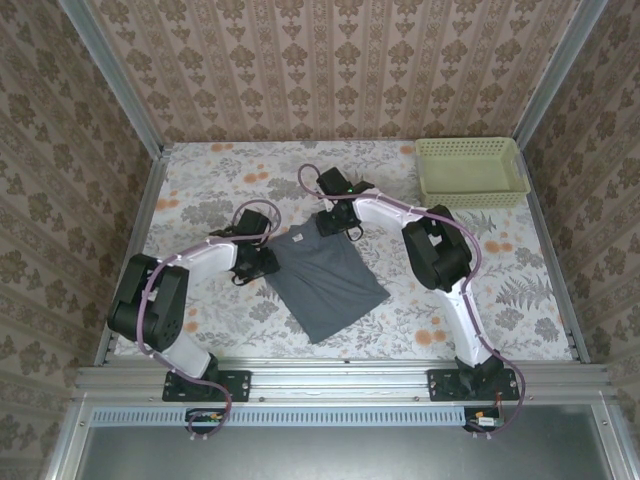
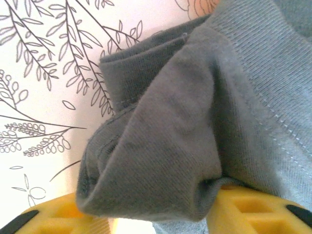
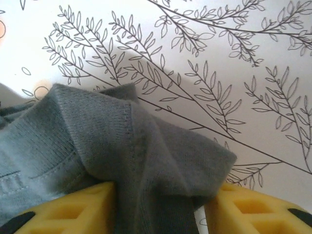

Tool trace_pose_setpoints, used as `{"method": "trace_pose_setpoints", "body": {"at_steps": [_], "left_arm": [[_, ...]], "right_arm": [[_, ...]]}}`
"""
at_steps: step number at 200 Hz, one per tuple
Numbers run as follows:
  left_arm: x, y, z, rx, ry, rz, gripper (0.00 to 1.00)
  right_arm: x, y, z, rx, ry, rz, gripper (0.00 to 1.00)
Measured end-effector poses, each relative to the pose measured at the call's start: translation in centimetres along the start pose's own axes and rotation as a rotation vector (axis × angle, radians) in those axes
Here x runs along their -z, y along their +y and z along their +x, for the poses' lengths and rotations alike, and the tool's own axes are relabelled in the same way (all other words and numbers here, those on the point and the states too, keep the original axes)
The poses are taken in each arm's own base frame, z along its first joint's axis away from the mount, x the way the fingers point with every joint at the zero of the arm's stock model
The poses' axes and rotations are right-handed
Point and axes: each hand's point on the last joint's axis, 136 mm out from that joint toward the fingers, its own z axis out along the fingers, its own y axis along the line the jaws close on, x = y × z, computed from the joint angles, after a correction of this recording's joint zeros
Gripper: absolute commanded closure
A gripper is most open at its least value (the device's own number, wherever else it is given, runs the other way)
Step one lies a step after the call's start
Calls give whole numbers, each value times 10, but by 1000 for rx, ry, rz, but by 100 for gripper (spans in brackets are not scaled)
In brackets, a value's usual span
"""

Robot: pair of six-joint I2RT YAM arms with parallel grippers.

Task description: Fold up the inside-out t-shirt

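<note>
While patterned wallpaper walls close in three sides, the floral tablecloth (image 1: pixel 250 190) lies flat, with bare cloth all around the t-shirt (image 1: pixel 325 278) at its middle. At the far right corner a pale green basket (image 1: pixel 470 171) sits, contents unclear. Left gripper (image 1: pixel 258 262) and right gripper (image 1: pixel 335 222) are each closing on bunched shirt fabric between yellow fingers (image 3: pixel 83 207)

Counter (image 1: pixel 220 190): flat top covered in pale floral-print cloth with orange blossoms and grey leaf sprigs. Lying on it: one slate-grey t-shirt (image 1: pixel 325 280), spread out, near the middle; one pale yellow-green perforated basket (image 1: pixel 470 172), far right corner, well apart from the t-shirt.
</note>
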Motion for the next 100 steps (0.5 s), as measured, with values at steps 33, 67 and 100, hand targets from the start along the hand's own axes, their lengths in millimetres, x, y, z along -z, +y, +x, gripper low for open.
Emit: {"method": "trace_pose_setpoints", "body": {"at_steps": [33, 67, 100], "left_arm": [[-1, 6, -1, 1, 15, -16, 71], [0, 6, 0, 6, 21, -1, 69], [1, 0, -1, -3, 11, 30, 56]], "right_arm": [[6, 5, 15, -73, -41, -37, 79], [20, 15, 48, -156, -43, -98, 86], [28, 21, 69, -219, -49, -116, 87]]}}
